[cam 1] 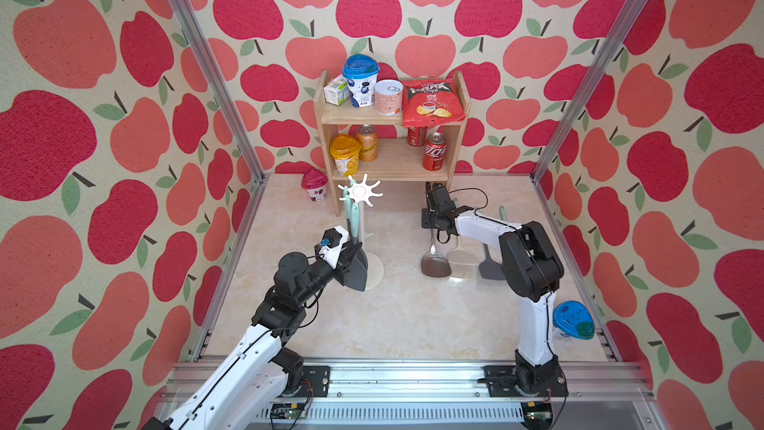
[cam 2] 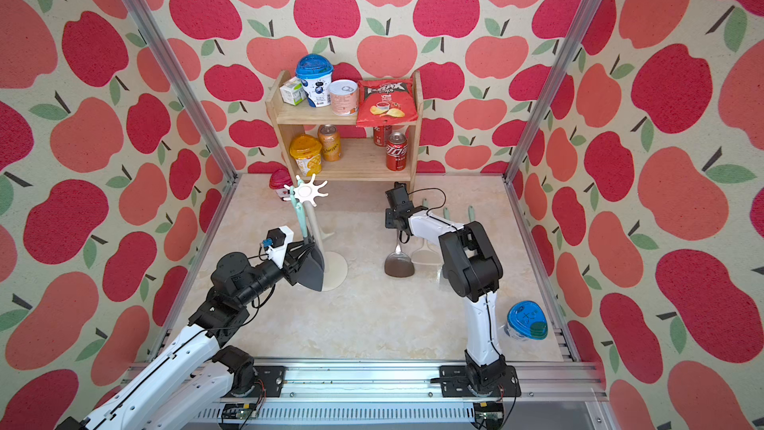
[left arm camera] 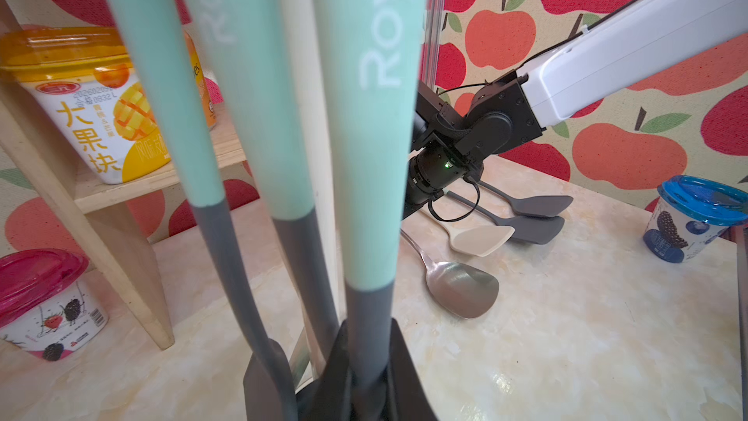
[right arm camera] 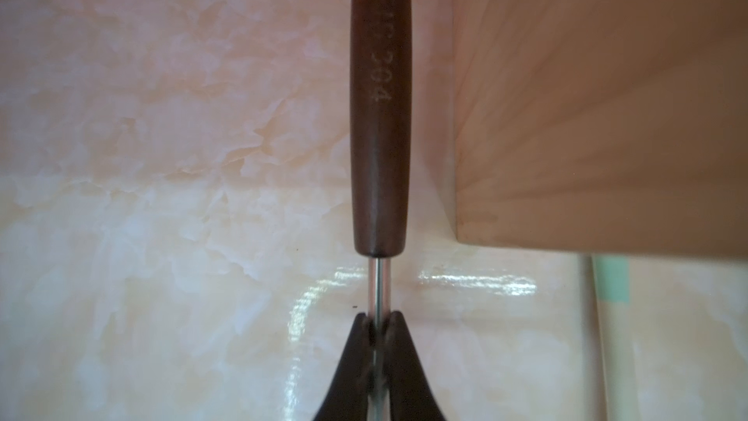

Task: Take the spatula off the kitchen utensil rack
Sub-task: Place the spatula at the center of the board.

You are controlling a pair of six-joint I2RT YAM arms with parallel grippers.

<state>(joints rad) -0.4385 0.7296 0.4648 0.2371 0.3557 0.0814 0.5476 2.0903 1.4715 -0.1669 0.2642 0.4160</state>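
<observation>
A tabletop cell walled in red apple wallpaper, seen from above, with two robot arms reaching over a glossy marble-look table (cam 1: pixel 392 324). Toward the back left stands the white kitchen utensil rack (cam 1: pixel 360 191), with a star-shaped crown on a thin pole rising from a round flat base, just in front of a wooden two-tier shelf (cam 1: pixel 392 159) stocked with cans, cups and a crisp bag. The left gripper (left arm camera: pixel 368 358) is clamped on the dark grey neck of a mint-handled spatula (left arm camera: pixel 372 115), which hangs upright close against the rack's pole, its dark blade well above the base. Its handle rises toward the crown, but whether it is hooked on a prong cannot be told. Just beside it hang a second mint-handled utensil (left arm camera: pixel 251 115) and a third mint-handled utensil (left arm camera: pixel 162 95). To the right, well apart from the rack, the right gripper (right arm camera: pixel 379 317) is pinched tight on the thin metal shaft of a steel turner (cam 1: pixel 435 265) with a brown handle, its head down at the table. A cream spatula (cam 1: pixel 459 256) and a grey spatula (cam 1: pixel 491 270) lie next to it. A blue-lidded cup (cam 1: pixel 572 320) lies near the right arm's base.
</observation>
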